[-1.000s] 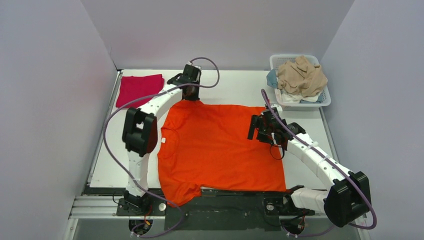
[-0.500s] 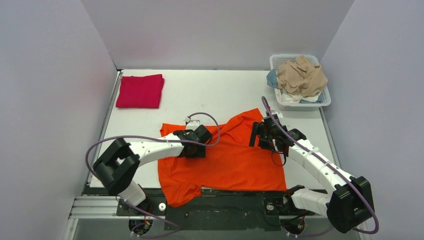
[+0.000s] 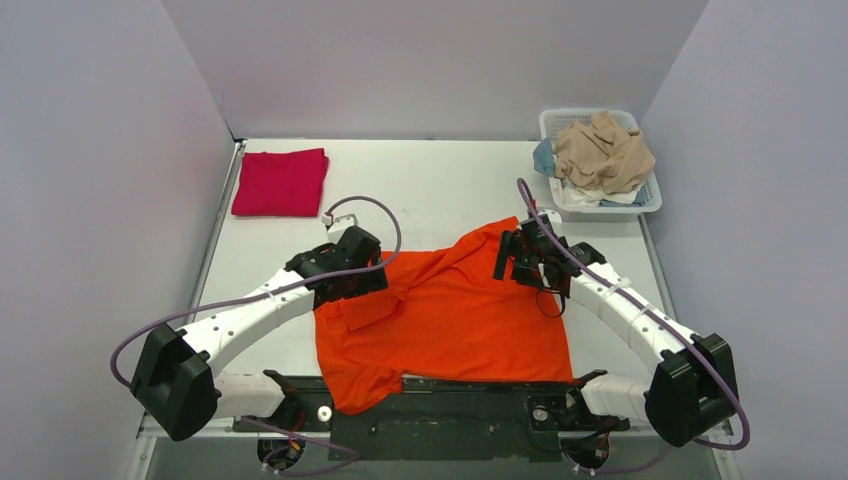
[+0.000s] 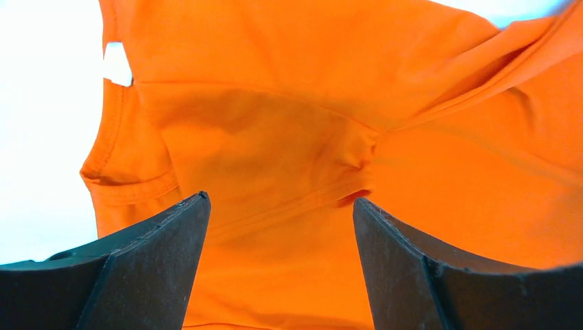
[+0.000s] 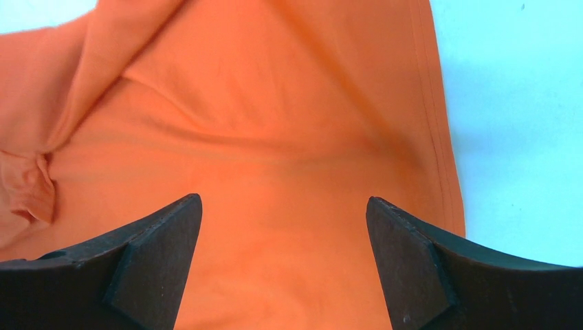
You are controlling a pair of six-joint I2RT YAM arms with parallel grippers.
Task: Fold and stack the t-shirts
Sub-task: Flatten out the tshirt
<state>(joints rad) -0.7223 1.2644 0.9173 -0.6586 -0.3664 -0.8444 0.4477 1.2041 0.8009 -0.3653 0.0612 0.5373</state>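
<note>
Where my left arm is reaching: it is stretching low from the near left corner, running diagonally up and right over the table (image 3: 440, 185), with the wrist bending down at the left edge of the orange shirt (image 3: 450, 320).
Left gripper (image 3: 348, 272): I am holding it spread wide, fingers (image 4: 148, 265) well apart with nothing between them, over a doubled-over flap of cloth. I cannot tell whether the tips are touching it.
Right arm: it is arching from the near right corner, up and left, with the wrist tipping down at the far right part of the shirt.
Right gripper (image 3: 525, 258): I am keeping this one spread and empty too, pointing down at flat cloth just inside the right hem.
Shirt position: it is lying mid-table toward the near side, between my two grippers. Its far left part is folding over toward me, its far right corner is rising to a peak, and its near left part is hanging past the table edge.
Tag (image 4: 117, 63): it is showing white at the collar in the left wrist view.
Red shirt (image 3: 281, 182): it is sitting folded at the far left, well apart from me.
Basket (image 3: 650, 200): it is standing at the far right, holding a heap of clothes (image 3: 600, 150).
</note>
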